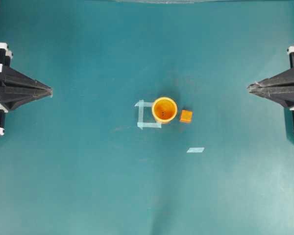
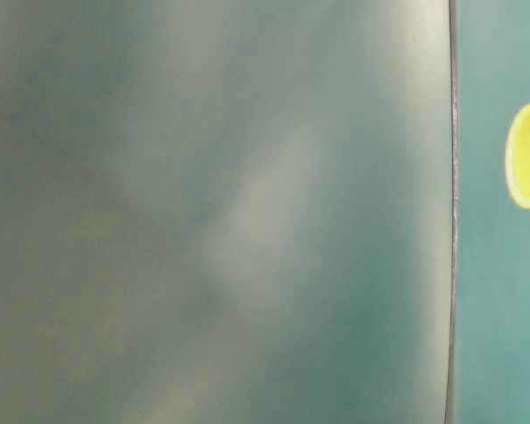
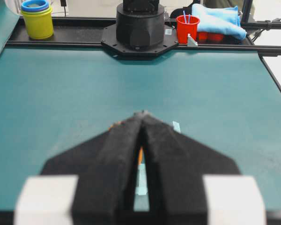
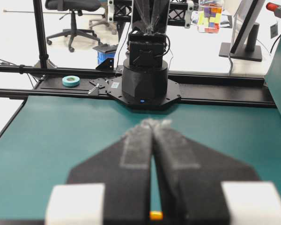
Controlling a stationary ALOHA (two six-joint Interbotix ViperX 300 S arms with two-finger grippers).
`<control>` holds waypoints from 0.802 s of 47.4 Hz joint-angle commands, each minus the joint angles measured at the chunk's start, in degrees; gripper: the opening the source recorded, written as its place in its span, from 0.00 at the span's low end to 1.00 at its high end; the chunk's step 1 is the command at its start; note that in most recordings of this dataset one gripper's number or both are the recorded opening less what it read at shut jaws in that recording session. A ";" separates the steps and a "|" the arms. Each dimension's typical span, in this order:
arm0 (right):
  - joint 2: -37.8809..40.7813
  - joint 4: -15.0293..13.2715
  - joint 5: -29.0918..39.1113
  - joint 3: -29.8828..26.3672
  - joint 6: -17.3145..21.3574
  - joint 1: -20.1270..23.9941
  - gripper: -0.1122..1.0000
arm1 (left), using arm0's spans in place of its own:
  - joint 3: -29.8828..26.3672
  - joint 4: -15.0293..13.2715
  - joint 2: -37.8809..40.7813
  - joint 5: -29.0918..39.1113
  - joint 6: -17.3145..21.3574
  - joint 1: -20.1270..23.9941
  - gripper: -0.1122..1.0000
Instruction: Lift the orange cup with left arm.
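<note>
The orange cup (image 1: 164, 109) stands upright at the middle of the teal table, beside pale tape marks (image 1: 146, 117). A small orange cube (image 1: 185, 116) sits just right of it. My left gripper (image 1: 50, 91) is shut and empty at the far left edge, far from the cup. My right gripper (image 1: 249, 87) is shut and empty at the far right edge. In the left wrist view the shut fingers (image 3: 141, 115) hide most of the cup; an orange sliver (image 3: 140, 155) shows between them. In the right wrist view a bit of orange (image 4: 155, 215) shows below the shut gripper (image 4: 152, 123).
A loose strip of pale tape (image 1: 195, 150) lies right of and nearer than the cube. The table-level view is a blur with a yellow oval (image 2: 528, 155) at its right edge. A yellow cup stack (image 3: 36, 18) and red cup (image 3: 187, 28) stand beyond the table's far rail.
</note>
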 commanded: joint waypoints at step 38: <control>0.09 -0.09 0.00 -1.58 -0.09 0.00 0.10 | -5.54 0.00 19.16 -3.69 -0.79 2.81 0.78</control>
